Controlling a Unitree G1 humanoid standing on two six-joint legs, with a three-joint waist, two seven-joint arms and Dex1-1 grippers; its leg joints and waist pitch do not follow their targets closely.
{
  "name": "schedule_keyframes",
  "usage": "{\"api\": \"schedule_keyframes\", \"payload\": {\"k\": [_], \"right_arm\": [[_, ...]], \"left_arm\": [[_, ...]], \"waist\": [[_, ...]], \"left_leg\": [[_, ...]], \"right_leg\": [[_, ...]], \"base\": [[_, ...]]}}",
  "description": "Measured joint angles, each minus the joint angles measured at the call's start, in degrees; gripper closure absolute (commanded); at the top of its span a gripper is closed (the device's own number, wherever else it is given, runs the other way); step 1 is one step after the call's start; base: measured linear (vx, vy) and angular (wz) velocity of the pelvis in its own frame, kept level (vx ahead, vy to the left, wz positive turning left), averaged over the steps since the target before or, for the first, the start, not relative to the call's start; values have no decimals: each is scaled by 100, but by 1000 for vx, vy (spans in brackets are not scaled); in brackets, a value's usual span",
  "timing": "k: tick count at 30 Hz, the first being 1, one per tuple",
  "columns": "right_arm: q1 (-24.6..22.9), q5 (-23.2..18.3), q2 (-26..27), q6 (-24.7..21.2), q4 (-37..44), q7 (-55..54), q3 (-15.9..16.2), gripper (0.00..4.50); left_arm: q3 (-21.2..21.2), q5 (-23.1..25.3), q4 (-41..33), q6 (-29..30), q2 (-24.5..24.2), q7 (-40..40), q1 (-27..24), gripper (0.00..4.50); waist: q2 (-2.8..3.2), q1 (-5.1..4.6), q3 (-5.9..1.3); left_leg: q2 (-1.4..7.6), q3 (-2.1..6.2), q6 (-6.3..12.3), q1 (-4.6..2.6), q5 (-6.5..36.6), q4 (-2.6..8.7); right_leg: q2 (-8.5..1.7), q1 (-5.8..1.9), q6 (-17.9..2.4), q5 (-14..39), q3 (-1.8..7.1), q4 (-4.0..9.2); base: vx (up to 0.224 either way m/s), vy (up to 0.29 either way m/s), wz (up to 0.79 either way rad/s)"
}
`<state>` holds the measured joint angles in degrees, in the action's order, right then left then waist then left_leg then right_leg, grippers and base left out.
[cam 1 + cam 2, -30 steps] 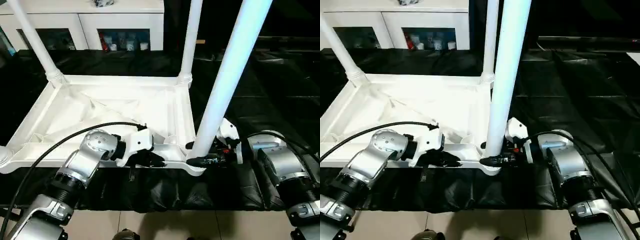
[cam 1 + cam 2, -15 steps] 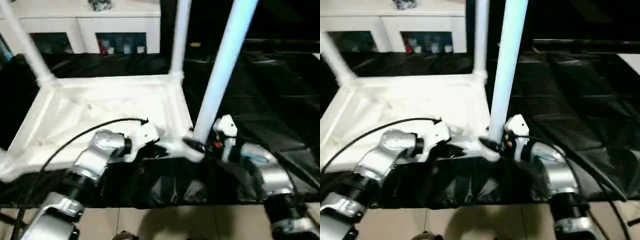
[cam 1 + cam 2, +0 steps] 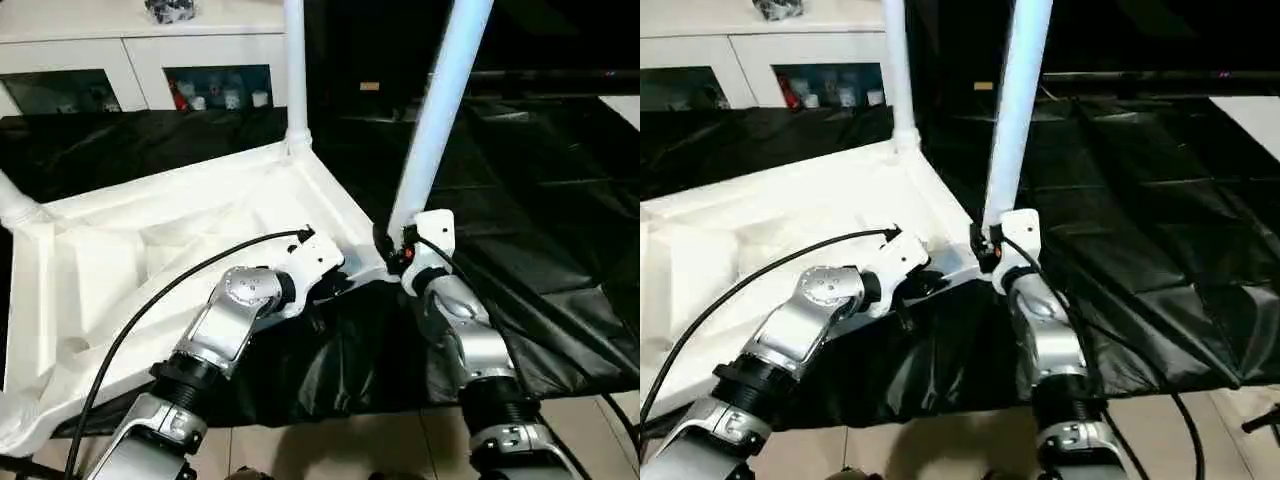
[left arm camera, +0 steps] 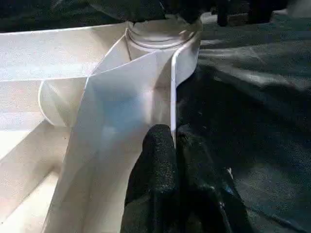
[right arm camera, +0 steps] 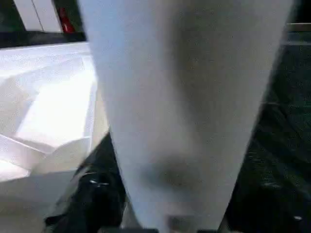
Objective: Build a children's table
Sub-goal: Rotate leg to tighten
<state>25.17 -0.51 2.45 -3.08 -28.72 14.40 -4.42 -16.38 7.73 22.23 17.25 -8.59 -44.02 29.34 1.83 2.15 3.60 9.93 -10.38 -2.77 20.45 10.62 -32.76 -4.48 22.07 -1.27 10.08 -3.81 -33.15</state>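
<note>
Item: children's table, part-assembled, lying upside down; tabletop, white plastic, ribbed underside up, resting on a black sheet at the left and centre of the scene.

Legs: near-right leg stands upright in the tabletop's near-right corner socket; a far leg is seated in the far corner; a third leg's base shows at the far left.

Left gripper: fingers pinched almost together on the thin upright wall of the tabletop's near edge, just left of the near-right socket; probably placed there to pin the top down and stop it sliding while the leg is worked.

Right gripper: set low against the near-right leg's base, right at the socket; whether it grasps the leg or merely brackets it cannot be told; the low station suits steadying or pressing the leg home, judged from position only.

Surface: black crinkled sheet covering a low platform; pale tiled floor at the near edge.

Room: white cabinet with glass doors along the far wall, small objects behind the glass; dark beyond on the right.
</note>
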Motion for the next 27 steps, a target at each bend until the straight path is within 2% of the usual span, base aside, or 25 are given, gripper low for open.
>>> {"api": "schedule_keyframes", "payload": {"k": [1, 5, 9, 14, 23, 24, 27], "right_arm": [[-36, -29, 24, -21, 76, 0, -18, 146], [-126, -109, 43, -39, 224, 78, -15, 131], [-278, -118, -289, -51, 388, 623, 156, 131], [-284, -225, -953, -141, 482, 1863, 454, 131], [-75, -583, -1945, -370, 397, 4363, 1080, 131], [-71, -615, -2013, -395, 404, 4556, 1124, 157], [-33, -680, -2236, -508, 436, 5127, 1237, 164]], "left_arm": [[12, -2, -29, -2, 0, 2, -14, 450], [20, -9, -38, -73, -6, 7, -29, 450], [22, -100, -69, -258, -129, -192, -84, 450], [20, -274, -224, -480, -476, -734, -186, 450], [-32, -620, -361, -896, -1204, -1896, -353, 450], [-33, -637, -352, -917, -1249, -1988, -354, 450], [-47, -700, -266, -1027, -1411, -2313, -329, 450]], "waist": [[19, 0, 1], [38, 5, -2], [33, 2, 0], [17, -7, 3], [9, 116, 8], [7, 128, 9], [12, 160, 12]], "left_leg": [[0, 0, 0, 0, 0, 12], [1, 0, -1, 6, -1, 35], [2, -2, -1, 33, -2, 33], [6, -2, 27, 70, -19, 29], [12, -3, 26, 77, -17, -20], [15, -3, 22, 77, -14, -26], [18, -3, 4, 75, -4, -49]], "right_leg": [[0, 2, 4, 2, -2, 4], [4, 17, 12, 7, -5, 3], [5, 39, 15, 9, -3, 4], [9, 84, 15, 9, -6, -6], [7, 86, 12, 8, -4, -41], [7, 86, 12, 8, -4, -50], [7, 88, 13, 9, -3, -84]], "base": [[0, 0, 0], [0, 0, 0], [0, 0, 0], [0, 0, 0], [0, 0, 0], [0, 0, 0], [0, 0, 0]]}}
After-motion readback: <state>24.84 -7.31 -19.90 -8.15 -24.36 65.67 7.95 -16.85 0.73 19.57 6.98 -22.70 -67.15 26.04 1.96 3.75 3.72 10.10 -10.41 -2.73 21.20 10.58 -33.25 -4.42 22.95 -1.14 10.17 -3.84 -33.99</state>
